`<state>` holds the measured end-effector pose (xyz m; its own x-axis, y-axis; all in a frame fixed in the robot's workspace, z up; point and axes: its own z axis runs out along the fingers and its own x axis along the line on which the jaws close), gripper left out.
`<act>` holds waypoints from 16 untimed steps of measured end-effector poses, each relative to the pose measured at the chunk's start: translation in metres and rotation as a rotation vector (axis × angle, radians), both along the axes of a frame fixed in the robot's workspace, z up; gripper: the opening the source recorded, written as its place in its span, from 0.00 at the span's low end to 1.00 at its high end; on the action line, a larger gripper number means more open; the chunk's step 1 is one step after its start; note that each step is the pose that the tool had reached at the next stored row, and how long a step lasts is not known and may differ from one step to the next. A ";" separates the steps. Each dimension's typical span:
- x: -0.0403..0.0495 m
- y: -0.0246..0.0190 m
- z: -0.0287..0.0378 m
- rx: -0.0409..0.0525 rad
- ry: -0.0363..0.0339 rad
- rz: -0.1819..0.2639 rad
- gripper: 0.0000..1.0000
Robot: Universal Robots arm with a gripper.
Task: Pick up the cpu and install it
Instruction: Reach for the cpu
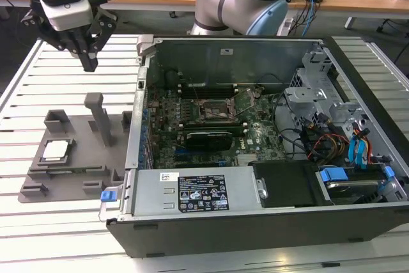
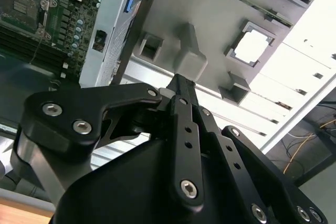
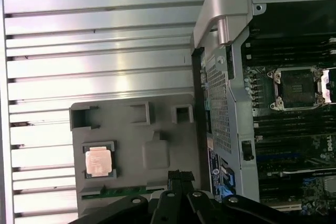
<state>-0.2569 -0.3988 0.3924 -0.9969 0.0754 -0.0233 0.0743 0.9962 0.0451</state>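
1. So: jaws clenched tip to tip w/ nothing in them, hanging high over the slatted bench (image 1: 25, 87) at the exterior view's upper left, past the far edge of the grey fixture tray (image 1: 77, 180).
2. The cpu (image 1: 55, 151) lies flat in its square nest on that tray, corner blocks round it, well apart from the jaws. Not picked yet.
3. Risk 1, as I read it: a descent w/ jaws closed puts the tips on the metal lid instead of either side of it. That could scratch the lid or press the chip hard into the nest.
4. Risk 2: the tall upright post (image 1: 99, 116) stands on the tray almost under the jaws, nearer the case than the cpu is. A slanted approach could clip it & shove the tray. Can't tell if the tray is fixed to the bench.
5. Risk 3: the chip is thin & sits low, blocks hugging its corners, so there's little edge to catch. An off-centre grip probably means it tilts, slips or jams in the nest.
6. Risk 4: the socket (image 1: 214, 110) is down inside the open computer case (image 1: 255, 222), w/ the case wall btw tray & board. A low carry could hit that wall. A cpu set down askew or turned wrong could damage the contacts. Orientation marks too small to tell from here.
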 end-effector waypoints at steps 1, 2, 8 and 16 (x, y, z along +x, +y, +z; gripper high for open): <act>-0.0014 0.0000 0.0000 0.0000 0.0000 0.000 0.11; -0.0035 0.0000 0.0000 -0.0001 0.0001 0.000 0.11; -0.0156 0.0000 0.0000 -0.0001 0.0001 0.000 0.11; -0.0312 0.0000 -0.0001 0.0000 0.0000 0.000 0.11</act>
